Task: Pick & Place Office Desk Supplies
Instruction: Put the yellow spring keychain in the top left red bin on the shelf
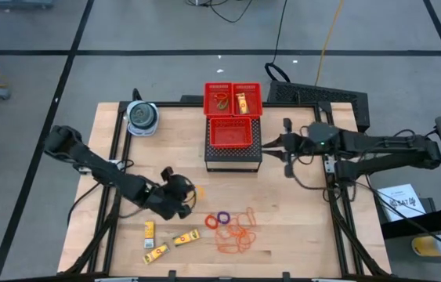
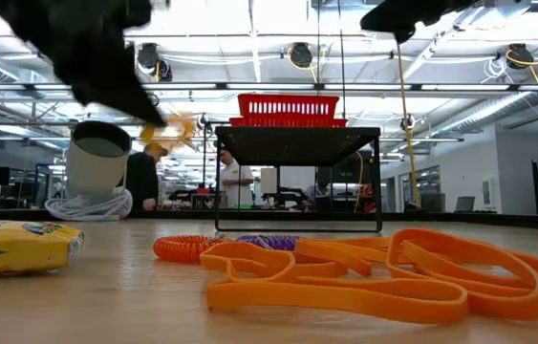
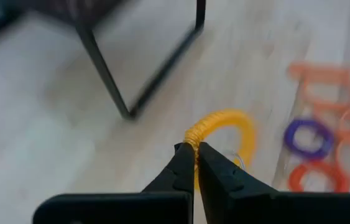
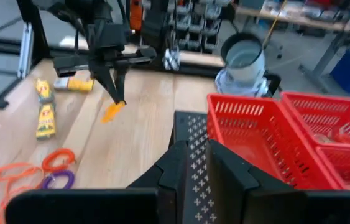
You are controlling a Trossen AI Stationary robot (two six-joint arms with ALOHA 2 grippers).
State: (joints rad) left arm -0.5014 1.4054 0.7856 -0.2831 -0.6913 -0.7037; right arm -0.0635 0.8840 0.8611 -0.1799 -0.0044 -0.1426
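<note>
Left hand clamped, tips together, on the rim of a yellow ring, held clear of the tabletop to judge from the right wrist view, where the ring hangs below the tips above bare wood. Ring gripped at one edge, so most of its loop sticks out past the fingertips, plane tilted rather than flat. No real long axis to a ring; only the plane of the loop matters, and here it stands roughly edge-on between the fingers.

Outward from there: a purple ring and an orange ring lying flat just beside the hand, a tangle of rubber bands touching them, and yellow packets scattered nearer the front edge, each lying flat with its long side at a different slant.

Farther off, toward the back of the tabletop, red baskets on a dark stand, some already holding small items. Likely goal for the ring: baskets lie ahead and to the right of the left hand, well apart, higher than the wood, so a lift and a carry over the rim seem called for. Left arm plainly the nearer one to the loose items.

Right hand waiting beside the stand, fingers nearly together, holding nothing. Grey-blue round container at the back left, untouched.
</note>
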